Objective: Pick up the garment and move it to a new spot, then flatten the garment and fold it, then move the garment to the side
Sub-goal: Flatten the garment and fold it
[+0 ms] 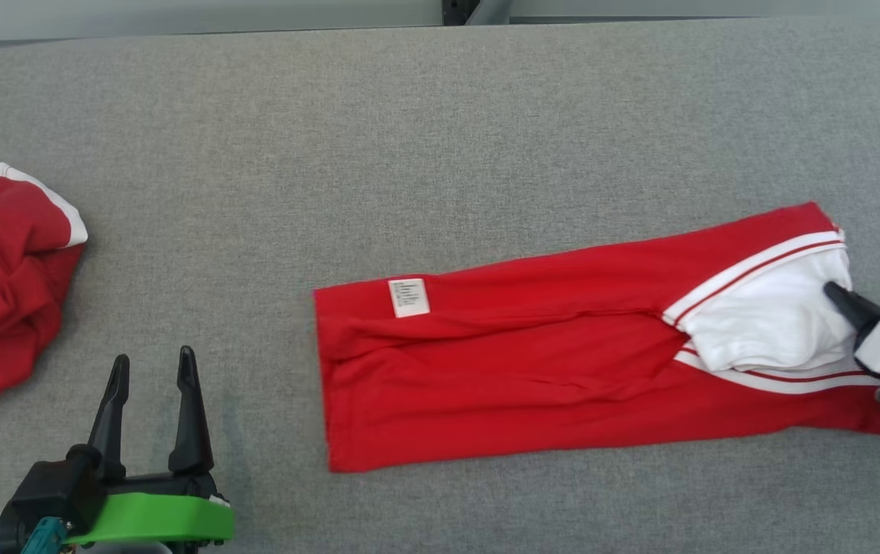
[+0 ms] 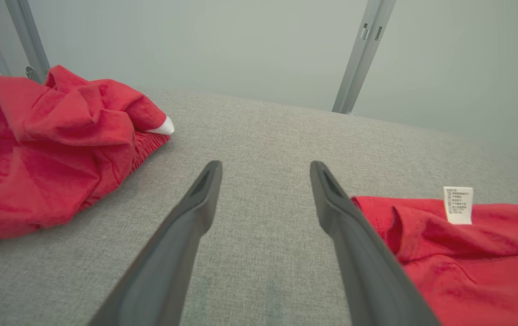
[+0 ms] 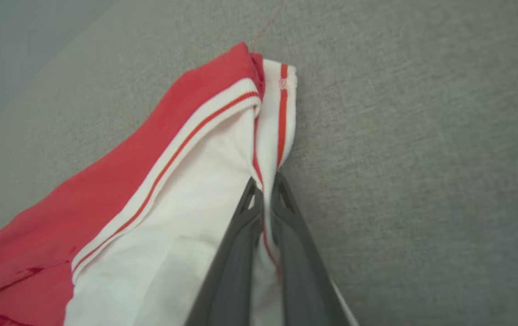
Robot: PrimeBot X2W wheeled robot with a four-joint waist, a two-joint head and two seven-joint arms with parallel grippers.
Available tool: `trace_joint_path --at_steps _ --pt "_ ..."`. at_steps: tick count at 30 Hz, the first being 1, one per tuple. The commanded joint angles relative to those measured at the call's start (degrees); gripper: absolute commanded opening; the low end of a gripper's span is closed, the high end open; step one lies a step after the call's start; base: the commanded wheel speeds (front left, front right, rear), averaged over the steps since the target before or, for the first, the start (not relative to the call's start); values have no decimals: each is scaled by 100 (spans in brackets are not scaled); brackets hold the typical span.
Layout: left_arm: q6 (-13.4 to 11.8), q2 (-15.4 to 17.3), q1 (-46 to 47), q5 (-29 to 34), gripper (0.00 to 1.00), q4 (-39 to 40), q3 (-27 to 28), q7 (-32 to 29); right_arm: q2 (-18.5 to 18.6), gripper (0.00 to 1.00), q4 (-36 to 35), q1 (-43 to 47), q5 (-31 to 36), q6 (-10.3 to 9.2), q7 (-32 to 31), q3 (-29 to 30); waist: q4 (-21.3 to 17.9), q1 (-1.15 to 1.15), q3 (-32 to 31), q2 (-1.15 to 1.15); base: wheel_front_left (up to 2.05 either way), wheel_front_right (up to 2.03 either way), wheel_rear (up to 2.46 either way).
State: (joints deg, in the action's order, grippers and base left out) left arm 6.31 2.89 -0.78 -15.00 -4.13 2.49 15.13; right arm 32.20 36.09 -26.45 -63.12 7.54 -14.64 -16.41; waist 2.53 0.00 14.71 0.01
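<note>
Pinching ribbed garment hem (image 3: 281, 113): right claw (image 3: 264, 186)

The red garment (image 1: 532, 369) lies flat on the grey surface (image 1: 440, 115), folded lengthwise into a long band across the surface's right half, its right end angled a little toward the surface's far edge. A white care label (image 1: 409, 297) sits near the band's left end (print too small to read). At the end nearest the surface's right edge a white panel (image 1: 771, 319) shows, bordered by white ribbed trim (image 1: 755, 265) with a thin red stripe. The right tool (image 3: 264, 188) is clamped on that trim, which bunches into a ridge.
</note>
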Motion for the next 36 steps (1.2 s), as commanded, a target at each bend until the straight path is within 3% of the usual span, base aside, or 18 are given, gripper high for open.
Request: trace_joint_path --at_steps 1,12,15,19,23,27,31,36 --pt "15 5 -49 9 100 -18 39 -1 132 0 62 17 -68 -11 -23 93 -5 0 -13 -1 0 0 0" --pt "62 6 -99 96 100 -30 227 -1 1244 0 344 217 -360 -9 -51 1008 -108 0 -63 -1 0 0 0" --pt "66 6 -86 33 100 -32 203 -1 1397 0 -15 312 -312 -7 -92 1058 -170 0 -61 -1 0 0 0" --pt "13 6 -89 -62 100 2 182 -1 1348 0 -1111 577 -374 -5 -214 869 -297 0 -44 -1 0 0 0" --pt "-22 11 -100 -79 100 -4 156 -1 1138 0 -2275 782 -60 -5 -314 488 -448 0 -54 -1 0 0 0" --pt "-20 10 -15 -65 100 -29 133 -1 660 0 -3077 728 361 -5 -513 -6 -572 0 -50 -1 0 0 0" --pt "-11 10 78 -43 100 -79 64 -2 23 0 -3260 508 817 -5 -762 -543 -609 0 -68 -1 0 0 0" --pt "-15 10 116 -44 100 -124 2 -1 -762 0 -2908 262 1383 -5 -782 -949 -582 0 -88 -1 0 0 0"
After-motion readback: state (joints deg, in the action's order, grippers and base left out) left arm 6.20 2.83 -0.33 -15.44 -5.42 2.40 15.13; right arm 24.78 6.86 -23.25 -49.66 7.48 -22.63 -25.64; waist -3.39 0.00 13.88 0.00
